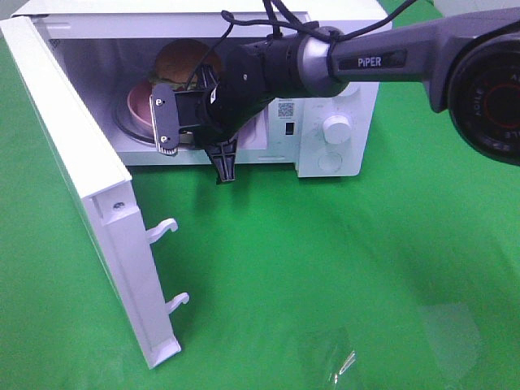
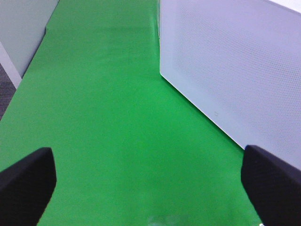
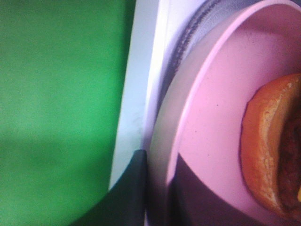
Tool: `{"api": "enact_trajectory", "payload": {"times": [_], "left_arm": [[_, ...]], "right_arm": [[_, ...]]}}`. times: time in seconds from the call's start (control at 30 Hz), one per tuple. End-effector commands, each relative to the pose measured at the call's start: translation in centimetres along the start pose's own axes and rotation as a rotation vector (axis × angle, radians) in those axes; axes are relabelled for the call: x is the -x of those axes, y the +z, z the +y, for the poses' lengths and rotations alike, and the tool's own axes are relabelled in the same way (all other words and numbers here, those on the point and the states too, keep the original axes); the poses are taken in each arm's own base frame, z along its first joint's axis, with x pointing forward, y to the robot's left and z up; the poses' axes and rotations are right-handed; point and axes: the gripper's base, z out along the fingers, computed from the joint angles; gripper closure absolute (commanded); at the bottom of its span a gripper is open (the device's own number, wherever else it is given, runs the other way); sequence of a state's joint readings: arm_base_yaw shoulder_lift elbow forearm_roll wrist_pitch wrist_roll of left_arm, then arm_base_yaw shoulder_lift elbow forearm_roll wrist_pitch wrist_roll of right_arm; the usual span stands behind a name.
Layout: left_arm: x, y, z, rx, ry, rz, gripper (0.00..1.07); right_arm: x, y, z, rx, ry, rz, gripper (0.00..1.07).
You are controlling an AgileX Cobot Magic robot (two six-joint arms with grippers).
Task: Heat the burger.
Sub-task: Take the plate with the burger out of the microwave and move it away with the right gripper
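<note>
Pink plate (image 3: pixel 207 122) sits inside the open microwave (image 1: pixel 337 154) on its turntable, carrying the burger (image 3: pixel 273 146) — the right gripper (image 3: pixel 157 188) is pinched on the plate's rim. Over green cloth (image 2: pixel 108 122) beside the microwave, the left gripper (image 2: pixel 150 188) hangs spread wide, empty.

The word "PiPER" stands in white letters on a dark plate along the forearm of the right arm (image 1: pixel 382 58), seen from the high camera. A small square QR-style code (image 1: pixel 285 108) sits on the white control panel of the microwave (image 1: pixel 329 122), too small to decode. Curved lettering runs around the arm's round joint housing (image 1: pixel 494 97) at the right edge of that view, too blurred to read. Neither wrist view shows any text.
</note>
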State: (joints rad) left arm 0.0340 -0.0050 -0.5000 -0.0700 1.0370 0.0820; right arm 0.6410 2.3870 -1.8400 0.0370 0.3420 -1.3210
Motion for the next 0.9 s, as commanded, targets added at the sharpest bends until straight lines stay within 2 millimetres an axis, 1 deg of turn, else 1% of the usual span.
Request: {"api": "enact_trajectory", "payload": {"times": [0.03, 0.13, 0.17, 0.23, 0.27, 0.37, 0.5, 0.57, 0.6, 0.63, 0.8, 0.9], "left_arm": [[-0.2, -0.2, -0.1, -0.003, -0.003, -0.016, 0.07], [-0.2, -0.2, -0.1, -0.003, -0.003, -0.016, 0.07], [-0.2, -0.2, -0.1, -0.003, -0.003, -0.016, 0.07], [-0.2, -0.2, -0.1, -0.003, -0.003, -0.016, 0.07], [-0.2, -0.2, -0.1, -0.003, -0.003, -0.016, 0.07], [-0.2, -0.2, -0.1, -0.003, -0.003, -0.016, 0.07], [-0.2, -0.2, -0.1, -0.003, -0.003, -0.016, 0.07], [-0.2, -0.2, -0.1, -0.003, -0.003, -0.016, 0.07], [-0.2, -0.2, -0.1, -0.003, -0.003, -0.016, 0.07], [-0.2, -0.2, -0.1, -0.003, -0.003, -0.016, 0.07], [-0.2, -0.2, -0.1, -0.003, -0.003, -0.016, 0.07], [-0.2, -0.2, -0.1, -0.003, -0.003, -0.016, 0.07]], "right_arm": [[0.3, -1.3, -0.3, 0.065, -0.038, -0.001, 1.07], [0.3, -1.8, -0.4, 0.074, -0.061, 0.004, 1.07], [0.4, -2.4, -0.8, 0.071, -0.079, 0.01, 1.07], [0.4, -2.6, -1.0, 0.068, -0.084, 0.011, 1.07], [0.5, -3.2, -1.4, 0.056, -0.09, 0.011, 1.07], [0.5, -3.8, -1.5, 0.037, -0.108, 0.015, 1.07], [0.2, -4.5, -0.8, 0.034, -0.134, 0.024, 1.07], [-0.1, -5.6, -0.3, 0.009, -0.177, 0.028, 1.07], [-0.1, -5.6, -0.3, 0.009, -0.177, 0.028, 1.07], [-0.2, -6.0, -0.1, -0.005, -0.197, 0.032, 1.07], [-0.2, -6.6, 0.2, -0.02, -0.202, 0.028, 1.07], [-0.3, -7.1, 0.7, -0.047, -0.203, 0.02, 1.07]]}}
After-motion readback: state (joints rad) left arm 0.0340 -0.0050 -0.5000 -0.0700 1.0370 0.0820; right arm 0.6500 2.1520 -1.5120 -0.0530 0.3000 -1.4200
